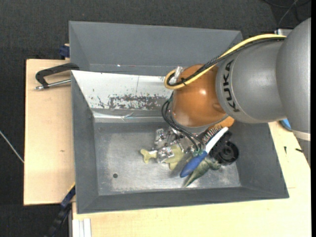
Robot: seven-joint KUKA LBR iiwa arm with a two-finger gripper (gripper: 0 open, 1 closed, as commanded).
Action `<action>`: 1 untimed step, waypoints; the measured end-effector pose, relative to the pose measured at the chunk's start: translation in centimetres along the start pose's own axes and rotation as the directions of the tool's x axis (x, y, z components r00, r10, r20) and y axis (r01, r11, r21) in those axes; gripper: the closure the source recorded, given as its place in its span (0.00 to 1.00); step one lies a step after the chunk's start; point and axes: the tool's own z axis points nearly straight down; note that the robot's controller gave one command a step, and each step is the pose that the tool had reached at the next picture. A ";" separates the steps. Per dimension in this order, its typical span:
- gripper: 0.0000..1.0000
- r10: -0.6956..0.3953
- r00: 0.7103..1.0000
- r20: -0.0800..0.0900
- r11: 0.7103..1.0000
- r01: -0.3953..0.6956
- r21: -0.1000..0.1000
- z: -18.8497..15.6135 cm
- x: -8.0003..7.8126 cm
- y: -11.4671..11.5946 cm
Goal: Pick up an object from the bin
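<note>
the arm (256,83) reaches in from the right, above the right half of the bin (123,181). its gripper (165,141) is low over a small heap near the middle of the floor. a figure (148,155) lies at the heap's left edge. a pen (191,165) and a pointed toy (196,176) lie toward the front. a round knob (228,152) lies at the heap's right, near the right wall.
</note>
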 end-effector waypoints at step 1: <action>1.00 -0.026 1.000 0.014 1.000 0.026 0.004 -13.7 0.5 -1.4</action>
